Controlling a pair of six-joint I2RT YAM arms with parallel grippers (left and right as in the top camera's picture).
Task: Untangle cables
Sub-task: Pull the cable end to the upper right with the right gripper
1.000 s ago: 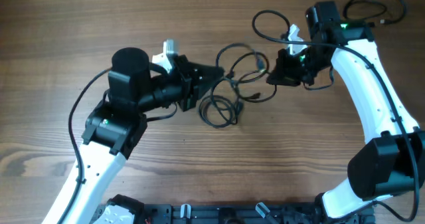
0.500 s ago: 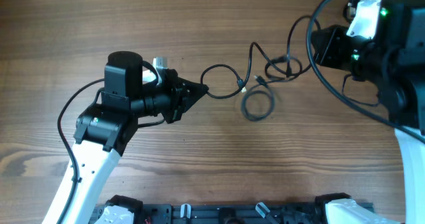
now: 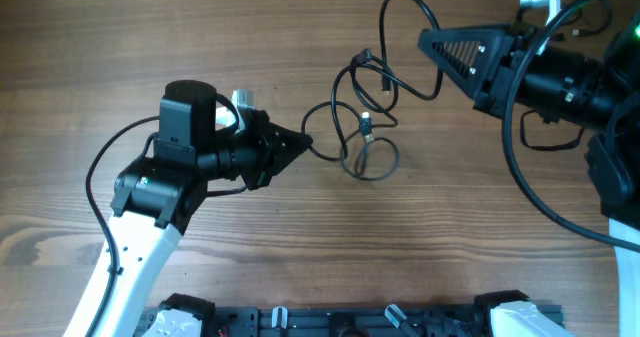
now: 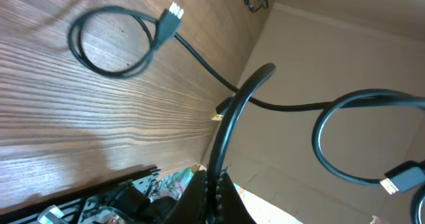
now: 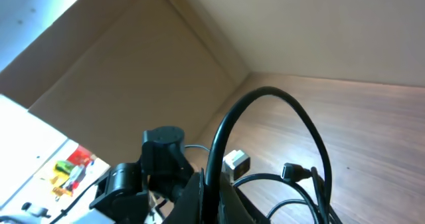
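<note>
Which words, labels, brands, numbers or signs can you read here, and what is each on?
None can be read.
The cables and the wooden table carry no legible text.
The coloured patches beyond the table in the right wrist view are too blurred to read.

The overhead camera looks straight down from high above the table [image 3: 300, 267]. The left wrist camera looks low along the wood, close to the cables [image 4: 171, 12]. The right wrist camera, raised, faces back across them toward the left arm [image 5: 163, 151].
</note>
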